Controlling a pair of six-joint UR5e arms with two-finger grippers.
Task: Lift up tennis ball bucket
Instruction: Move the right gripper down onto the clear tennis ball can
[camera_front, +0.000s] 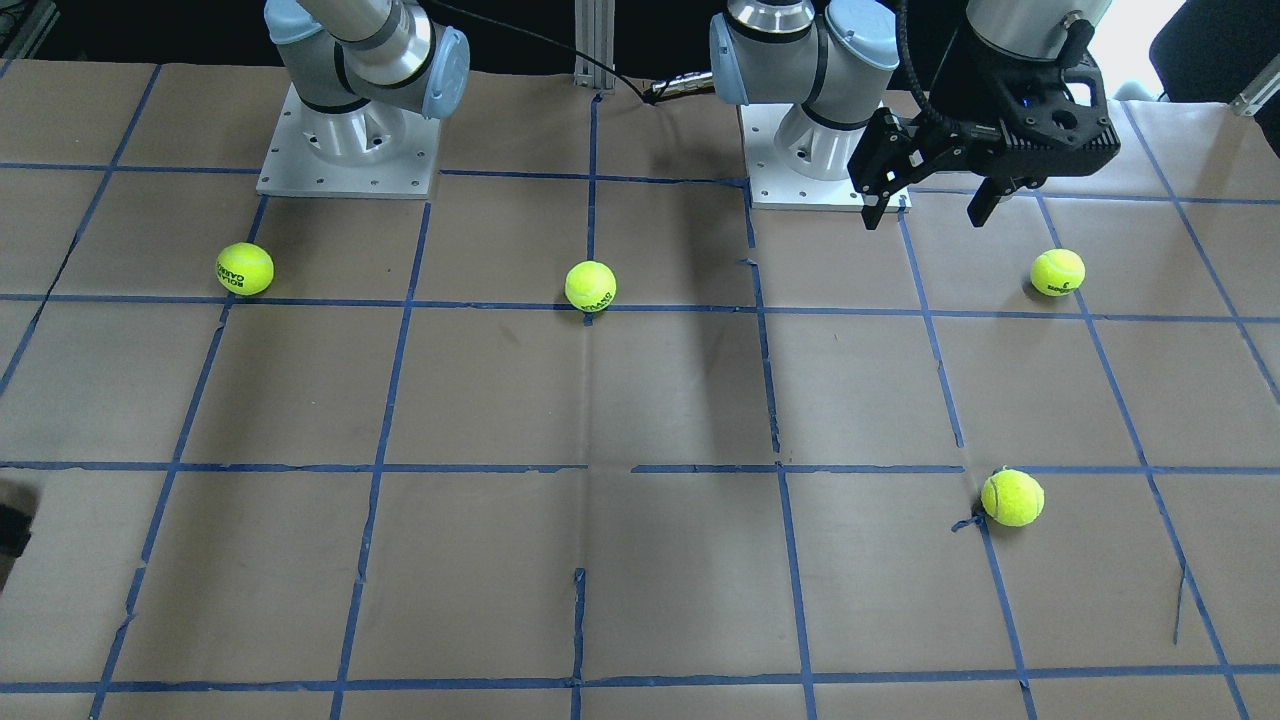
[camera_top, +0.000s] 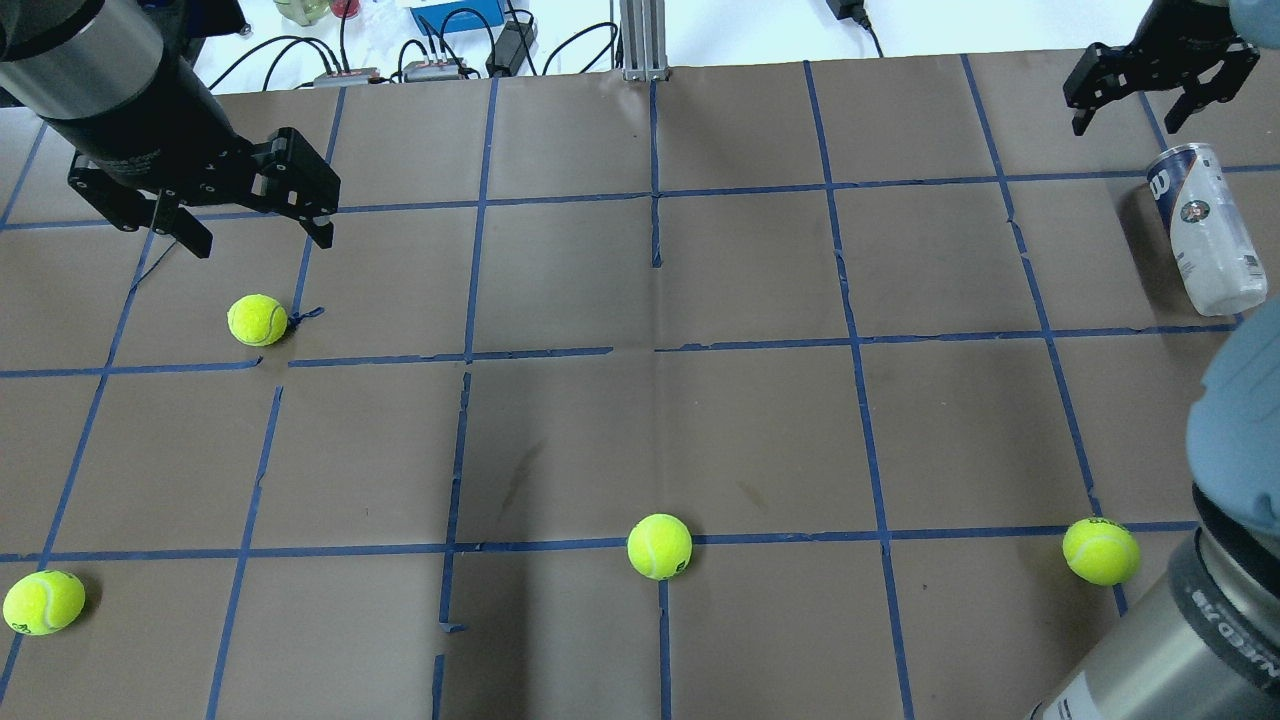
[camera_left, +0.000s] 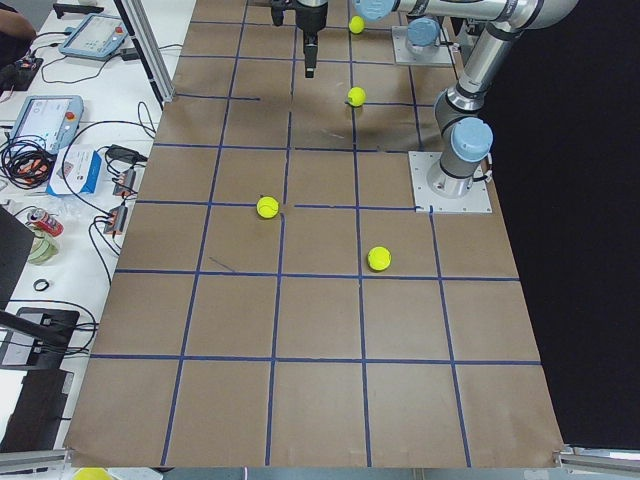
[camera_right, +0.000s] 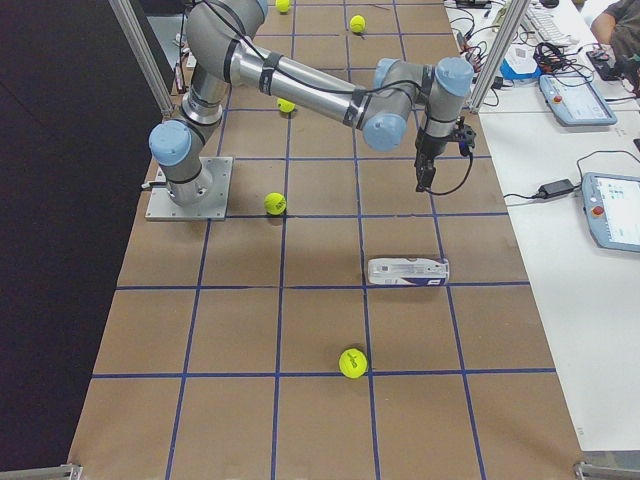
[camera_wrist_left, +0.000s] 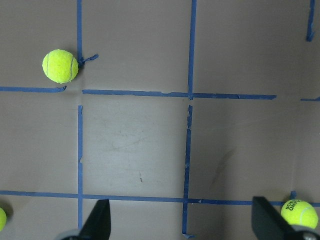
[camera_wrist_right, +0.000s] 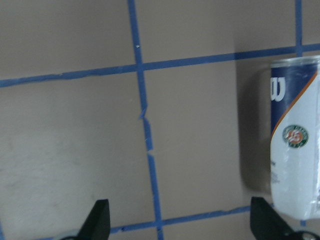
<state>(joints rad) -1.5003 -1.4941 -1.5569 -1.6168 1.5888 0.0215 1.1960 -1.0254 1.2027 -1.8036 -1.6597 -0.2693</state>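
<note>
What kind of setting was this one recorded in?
Most likely a robotics lab: arm base plates bolted to a table gridded with blue tape, and a side bench holding teach pendants and cables.

The brown tabletop (camera_left: 320, 400), gridded in blue tape, carries five balls, among them a first ball (camera_left: 267, 207) left of middle, a second ball (camera_left: 378, 259) nearer, a third ball (camera_left: 355, 96) farther and a fourth ball (camera_left: 356, 24) at the top. The left arm (camera_left: 478, 80) rises from its base plate (camera_left: 450, 195). The left hand (camera_left: 310, 68) shows at the top edge, pointing down.
</note>
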